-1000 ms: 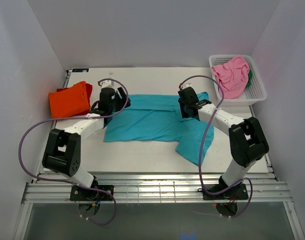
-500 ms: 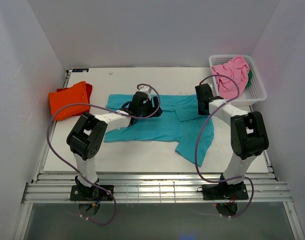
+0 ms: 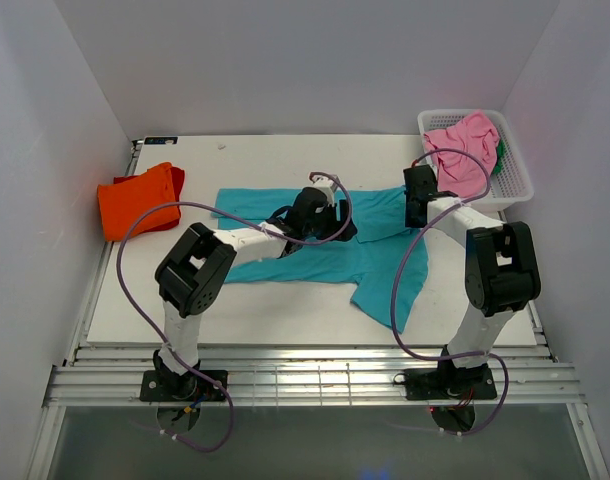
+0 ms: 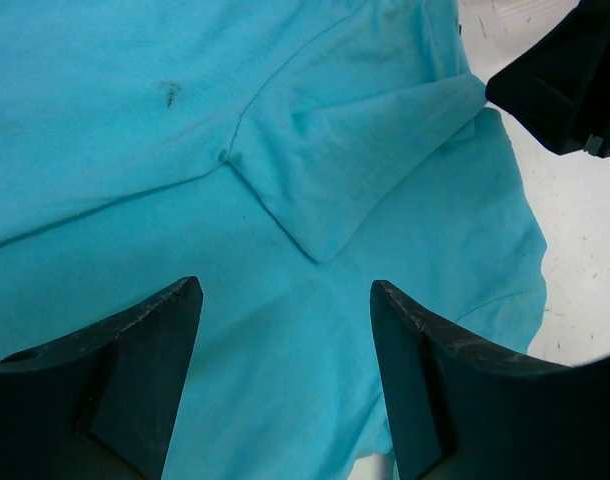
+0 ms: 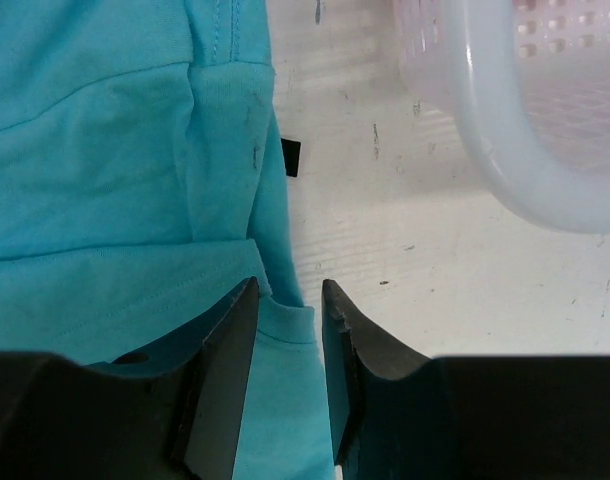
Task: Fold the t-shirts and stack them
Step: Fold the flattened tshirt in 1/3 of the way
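A teal t-shirt point(image 3: 285, 245) lies spread across the middle of the table, its lower right part hanging toward the front. My left gripper point(image 3: 332, 215) hovers over its middle, jaws wide open and empty point(image 4: 285, 290), with a folded sleeve flap point(image 4: 355, 170) just ahead. My right gripper point(image 3: 417, 203) is at the shirt's far right edge. Its jaws point(image 5: 290, 285) stand a narrow gap apart over the teal hem point(image 5: 285, 330). A folded orange t-shirt point(image 3: 137, 200) lies at the far left. A pink t-shirt point(image 3: 463, 150) and a bit of green cloth point(image 3: 501, 152) sit in the basket.
The white lattice basket point(image 3: 517, 186) stands at the back right corner, and its rim shows close to my right gripper point(image 5: 515, 140). White walls enclose the table on three sides. A small black mark point(image 5: 291, 157) is on the table beside the shirt.
My left gripper has swept right from the shirt's left edge to its middle. My right gripper has moved right and back to the shirt's right edge near the basket.
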`<state>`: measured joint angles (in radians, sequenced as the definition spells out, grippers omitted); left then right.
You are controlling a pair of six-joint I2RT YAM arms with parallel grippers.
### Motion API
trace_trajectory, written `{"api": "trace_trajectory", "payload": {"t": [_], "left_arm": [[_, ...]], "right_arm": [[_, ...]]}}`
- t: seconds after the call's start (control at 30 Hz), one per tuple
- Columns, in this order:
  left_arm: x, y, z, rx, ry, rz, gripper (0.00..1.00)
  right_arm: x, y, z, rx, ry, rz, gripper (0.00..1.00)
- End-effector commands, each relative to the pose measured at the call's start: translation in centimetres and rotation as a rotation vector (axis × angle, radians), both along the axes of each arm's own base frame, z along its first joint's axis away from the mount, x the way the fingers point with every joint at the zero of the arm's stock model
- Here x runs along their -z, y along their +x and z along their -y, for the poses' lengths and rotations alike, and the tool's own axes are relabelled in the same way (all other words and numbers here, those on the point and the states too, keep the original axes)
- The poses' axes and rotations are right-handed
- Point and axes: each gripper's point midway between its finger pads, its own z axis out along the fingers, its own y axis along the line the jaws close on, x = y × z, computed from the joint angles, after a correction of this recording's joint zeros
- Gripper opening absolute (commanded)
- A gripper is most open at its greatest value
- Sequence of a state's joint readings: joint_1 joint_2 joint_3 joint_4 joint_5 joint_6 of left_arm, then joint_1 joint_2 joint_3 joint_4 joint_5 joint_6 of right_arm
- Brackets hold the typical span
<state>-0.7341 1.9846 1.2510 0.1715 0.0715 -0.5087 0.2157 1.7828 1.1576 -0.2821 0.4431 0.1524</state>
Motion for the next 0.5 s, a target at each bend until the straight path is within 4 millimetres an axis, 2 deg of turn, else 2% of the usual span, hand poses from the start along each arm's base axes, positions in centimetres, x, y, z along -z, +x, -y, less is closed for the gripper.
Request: {"api": "trace_trajectory", "payload": {"t": [0.0, 0.13, 0.47], "left_arm": [[-2.0, 1.0, 0.2, -0.007, -0.025, 0.052, 0.79], [-2.0, 1.0, 0.1, -0.012, -0.025, 0.051, 0.79], [-1.2, 0.7, -0.3, -0.026, -0.014, 0.035, 0.79]], "right_arm": [[-0.8, 1.6, -0.4, -0.005, 0.044, 0.055, 0.38], [-1.3, 1.6, -0.7, -0.013, 0.066, 0.068, 0.38], [-0.1, 1.3, -1.3, -0.022, 0.121, 0.045, 0.36]]}}
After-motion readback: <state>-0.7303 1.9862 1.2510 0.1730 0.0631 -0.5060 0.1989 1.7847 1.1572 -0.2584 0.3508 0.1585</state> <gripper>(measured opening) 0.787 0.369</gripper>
